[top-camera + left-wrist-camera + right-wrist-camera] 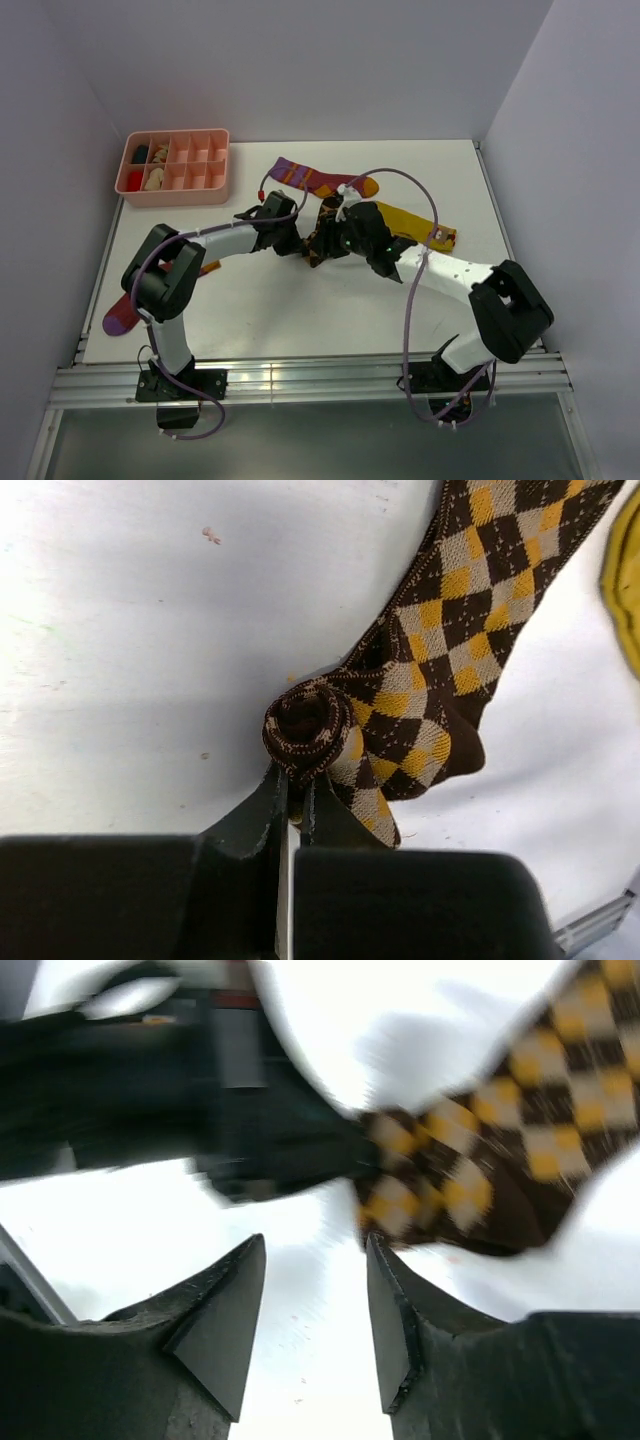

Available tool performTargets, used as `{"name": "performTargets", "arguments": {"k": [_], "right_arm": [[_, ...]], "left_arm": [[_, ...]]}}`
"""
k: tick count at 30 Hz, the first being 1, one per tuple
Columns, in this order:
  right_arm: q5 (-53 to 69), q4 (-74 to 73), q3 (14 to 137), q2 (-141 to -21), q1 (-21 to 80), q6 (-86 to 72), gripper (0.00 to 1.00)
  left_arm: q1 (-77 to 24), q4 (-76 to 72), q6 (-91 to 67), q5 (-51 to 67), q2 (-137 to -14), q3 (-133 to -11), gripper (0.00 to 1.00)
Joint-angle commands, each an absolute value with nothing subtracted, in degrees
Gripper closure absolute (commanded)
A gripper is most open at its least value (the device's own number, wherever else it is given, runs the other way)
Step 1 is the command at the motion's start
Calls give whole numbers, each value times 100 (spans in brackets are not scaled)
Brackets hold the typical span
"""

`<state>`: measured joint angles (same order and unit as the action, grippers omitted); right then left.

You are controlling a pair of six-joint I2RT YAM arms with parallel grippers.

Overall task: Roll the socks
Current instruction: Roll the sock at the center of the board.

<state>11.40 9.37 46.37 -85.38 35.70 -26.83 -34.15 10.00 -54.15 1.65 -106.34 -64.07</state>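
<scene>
White table (300,310), pale walls (60,120). Left jaws clamp check sock (440,660); right jaws apart, empty.

Right wrist view: motion is blurring the checked sock (470,1175). Overhead: the left arm (225,243) is covering part of a maroon sock (118,318); the tray (180,198) contents are showing too small.

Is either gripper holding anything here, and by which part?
The left gripper pinches the brown-and-tan diamond-check sock at its rolled-up end. The right gripper is open, holding nothing.
</scene>
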Motion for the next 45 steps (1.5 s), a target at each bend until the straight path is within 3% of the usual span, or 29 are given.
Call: {"name": "performTargets", "arguments": {"k": [1, 15, 30, 33, 35, 36, 39, 42, 43, 45], "right_arm": [[9, 1176, 4404, -8227, 4051, -1732, 46], [-1950, 2082, 4552, -9227, 5545, 130, 41], [-2847, 2137, 5176, -10687, 5660, 317, 47], [-3006, 1909, 5308, -10942, 5616, 159, 55], [-2997, 1741, 5370, -11030, 5494, -95, 69], [-2867, 1653, 5344, -11022, 5450, -210, 81], [-2533, 1609, 5177, -10846, 5291, -413, 100], [-1366, 1398, 5133, -10574, 5089, -606, 100], [-832, 1337, 5142, -10521, 5037, -693, 100], [-214, 1179, 5168, -10380, 4844, -817, 100]], "left_arm": [[-3393, 1872, -4966, -264, -10687, -6600, 100], [-3393, 2759, -4641, -53, -11083, -7347, 100], [-3375, 3199, -4368, 70, -11285, -7664, 100], [-3358, 3217, -4307, 167, -11303, -7655, 100], [-3357, 3226, -4237, 211, -11303, -7638, 100], [-3340, 3243, -4219, 228, -11285, -7638, 100], [-3287, 3208, -4192, 246, -11198, -7559, 100], [-3208, 3024, -4219, 194, -11031, -7445, 97], [-3191, 2910, -4236, 185, -10995, -7383, 84], [-3138, 2804, -4298, 158, -10864, -7330, 71]]}}
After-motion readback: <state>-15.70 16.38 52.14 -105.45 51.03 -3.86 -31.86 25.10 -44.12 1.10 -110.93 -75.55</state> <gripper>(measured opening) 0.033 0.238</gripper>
